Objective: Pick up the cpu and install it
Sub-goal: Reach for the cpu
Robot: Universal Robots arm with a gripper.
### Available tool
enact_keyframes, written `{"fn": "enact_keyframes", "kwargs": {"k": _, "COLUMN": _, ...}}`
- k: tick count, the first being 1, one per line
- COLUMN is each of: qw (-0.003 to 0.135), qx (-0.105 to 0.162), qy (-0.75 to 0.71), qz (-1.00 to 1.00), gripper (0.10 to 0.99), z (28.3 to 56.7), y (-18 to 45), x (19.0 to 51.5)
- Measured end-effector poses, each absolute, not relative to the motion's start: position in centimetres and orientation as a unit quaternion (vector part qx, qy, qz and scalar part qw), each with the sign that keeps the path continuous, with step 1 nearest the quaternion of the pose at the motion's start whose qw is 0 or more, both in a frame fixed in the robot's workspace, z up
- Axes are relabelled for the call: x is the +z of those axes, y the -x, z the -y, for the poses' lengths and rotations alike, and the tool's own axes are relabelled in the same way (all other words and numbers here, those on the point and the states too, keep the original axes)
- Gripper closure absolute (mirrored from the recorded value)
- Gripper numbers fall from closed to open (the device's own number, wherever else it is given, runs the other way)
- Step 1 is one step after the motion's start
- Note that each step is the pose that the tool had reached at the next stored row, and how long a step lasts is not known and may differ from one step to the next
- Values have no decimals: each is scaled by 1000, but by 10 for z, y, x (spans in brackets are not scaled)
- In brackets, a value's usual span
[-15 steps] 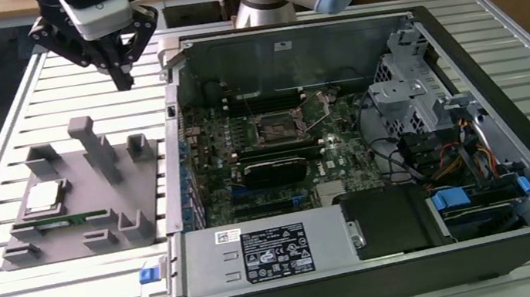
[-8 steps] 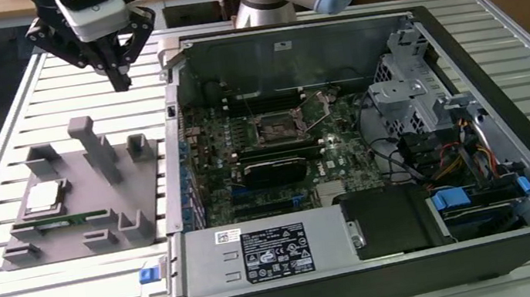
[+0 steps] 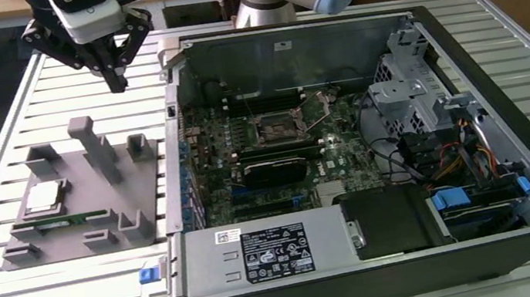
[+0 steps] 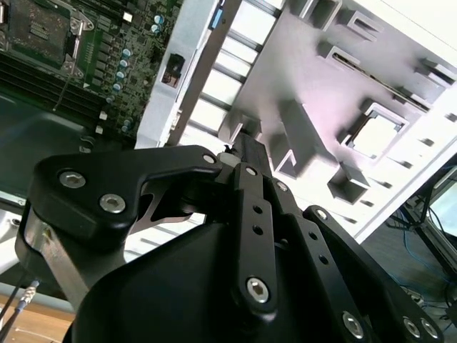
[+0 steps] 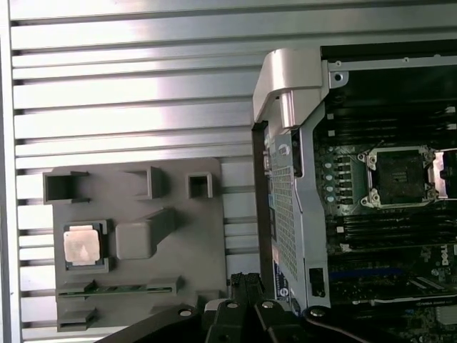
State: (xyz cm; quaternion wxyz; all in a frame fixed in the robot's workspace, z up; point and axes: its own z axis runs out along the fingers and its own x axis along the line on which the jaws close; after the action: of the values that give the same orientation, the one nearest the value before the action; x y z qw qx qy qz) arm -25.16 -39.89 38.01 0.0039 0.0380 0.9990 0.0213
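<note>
**Q:** Claw status?

**A:** My gripper (image 3: 118, 82) has its tips pressed together w/ no gap, and it's carrying nothing. It hangs above the slatted table (image 3: 8, 130), just past the far edge of the grey fixture plate (image 3: 141, 193). It's close to the far-left corner of the PC case (image 3: 173, 115).

**Q:** Where's the cpu?

**A:** The cpu (image 3: 44, 197) lies flat in its recess on the plate, not picked yet. Silvery top faces up; it's also clear in the first wrist view (image 5: 82, 245). The green memory stick (image 3: 67, 220) sits just beside it, on the near side.

**Q:** Direction from claw?

**A:** In the exterior view the cpu is nearer the camera than the claw and toward the exterior view's left, well apart. Taller plate posts stand between them. The chip's square, so there's no long axis to line up on.

**Q:** Socket?

**A:** The socket (image 3: 273, 126) is on the motherboard inside the case, looks bare w/ the frame up. It's off to the exterior view's right of the claw, i.e. the opposite side from the cpu.
</note>
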Motion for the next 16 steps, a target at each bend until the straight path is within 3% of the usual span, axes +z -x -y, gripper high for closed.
{"fn": "enact_keyframes", "kwargs": {"k": 16, "qw": 1, "qx": 21, "qy": -38, "qz": -999, "gripper": 980, "z": 399, "y": 260, "x": 378}}
